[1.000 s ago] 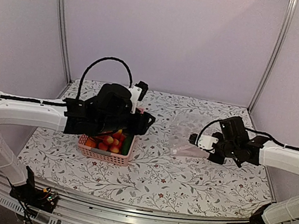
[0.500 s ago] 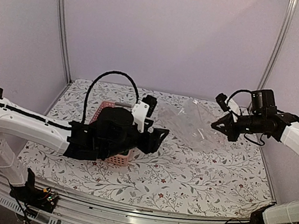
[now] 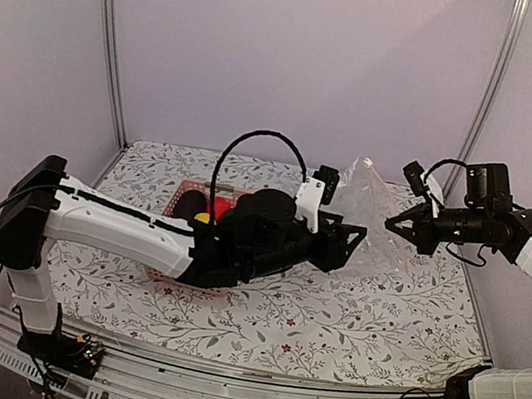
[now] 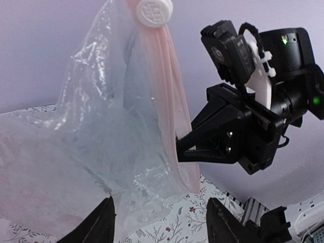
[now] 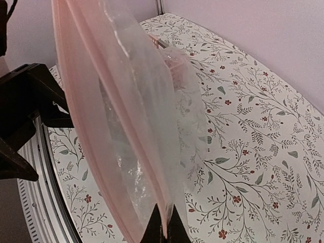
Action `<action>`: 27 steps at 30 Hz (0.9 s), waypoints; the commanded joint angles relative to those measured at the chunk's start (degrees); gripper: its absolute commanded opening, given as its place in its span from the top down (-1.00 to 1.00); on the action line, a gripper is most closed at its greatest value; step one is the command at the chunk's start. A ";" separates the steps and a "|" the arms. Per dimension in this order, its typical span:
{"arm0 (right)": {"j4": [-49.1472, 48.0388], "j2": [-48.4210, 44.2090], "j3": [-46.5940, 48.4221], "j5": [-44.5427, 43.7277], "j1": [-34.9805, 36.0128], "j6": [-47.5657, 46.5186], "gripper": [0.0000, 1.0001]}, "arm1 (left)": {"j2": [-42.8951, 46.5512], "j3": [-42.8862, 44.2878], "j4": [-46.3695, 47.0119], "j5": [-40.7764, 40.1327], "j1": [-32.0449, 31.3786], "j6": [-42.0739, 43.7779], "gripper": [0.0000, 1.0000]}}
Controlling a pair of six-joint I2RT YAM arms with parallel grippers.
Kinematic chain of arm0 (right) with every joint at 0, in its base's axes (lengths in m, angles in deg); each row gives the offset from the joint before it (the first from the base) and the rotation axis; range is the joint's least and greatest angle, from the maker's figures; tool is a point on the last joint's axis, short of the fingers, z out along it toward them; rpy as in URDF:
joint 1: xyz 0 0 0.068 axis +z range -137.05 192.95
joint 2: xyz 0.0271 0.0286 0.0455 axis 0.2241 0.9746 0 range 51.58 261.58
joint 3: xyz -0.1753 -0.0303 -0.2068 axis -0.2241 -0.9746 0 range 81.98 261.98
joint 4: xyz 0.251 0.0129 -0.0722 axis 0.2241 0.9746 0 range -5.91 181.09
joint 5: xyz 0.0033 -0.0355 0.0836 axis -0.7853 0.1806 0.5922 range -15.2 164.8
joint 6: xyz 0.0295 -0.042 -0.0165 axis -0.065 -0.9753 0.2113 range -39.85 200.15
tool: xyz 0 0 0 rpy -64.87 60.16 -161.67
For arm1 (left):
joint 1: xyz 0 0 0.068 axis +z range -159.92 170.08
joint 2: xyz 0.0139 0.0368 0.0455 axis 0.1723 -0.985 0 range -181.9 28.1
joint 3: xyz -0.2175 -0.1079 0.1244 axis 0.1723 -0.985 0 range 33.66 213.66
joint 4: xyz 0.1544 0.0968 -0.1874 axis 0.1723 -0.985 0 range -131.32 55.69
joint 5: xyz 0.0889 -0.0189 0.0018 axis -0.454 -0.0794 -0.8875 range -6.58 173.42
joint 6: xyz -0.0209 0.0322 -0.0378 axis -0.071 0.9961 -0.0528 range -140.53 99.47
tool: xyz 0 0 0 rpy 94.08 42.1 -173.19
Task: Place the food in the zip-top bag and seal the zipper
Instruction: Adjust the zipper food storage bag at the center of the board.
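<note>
The clear zip-top bag point(image 3: 364, 190) hangs in the air, lifted off the table by one edge. My right gripper point(image 3: 391, 220) is shut on its mouth edge; in the right wrist view the fingertips point(image 5: 164, 228) pinch the pale pink zipper point(image 5: 101, 126). The zipper's white slider point(image 4: 154, 10) shows at the top in the left wrist view. My left gripper point(image 3: 352, 246) is open and empty just left of the bag, its jaws wide apart beside the bag's lower part point(image 4: 162, 225). The food point(image 3: 205, 214) lies in the pink basket point(image 3: 189, 190), mostly hidden behind my left arm.
The floral tablecloth point(image 3: 359, 316) covers the table. Metal frame posts point(image 3: 108, 43) stand at the back corners, with walls close behind. The left arm reaches across the middle of the table. The basket shows faintly through the bag point(image 5: 174, 66).
My left arm has swung right from over the basket to beside the bag. My right gripper has lifted the bag from the table high into the air.
</note>
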 commanded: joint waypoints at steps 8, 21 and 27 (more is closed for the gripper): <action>-3.85 -0.09 3.37 -13.01 3.24 5.01 1.00 | -11.39 16.39 -1.03 -2.49 2.55 -12.54 0.15; -3.87 3.11 8.95 -21.44 3.87 3.89 1.00 | -11.42 15.32 -3.54 -7.09 3.77 -13.87 -0.05; -1.62 1.93 7.23 -14.25 3.85 4.94 1.00 | -10.90 10.38 -0.76 -8.34 6.59 -13.15 -0.16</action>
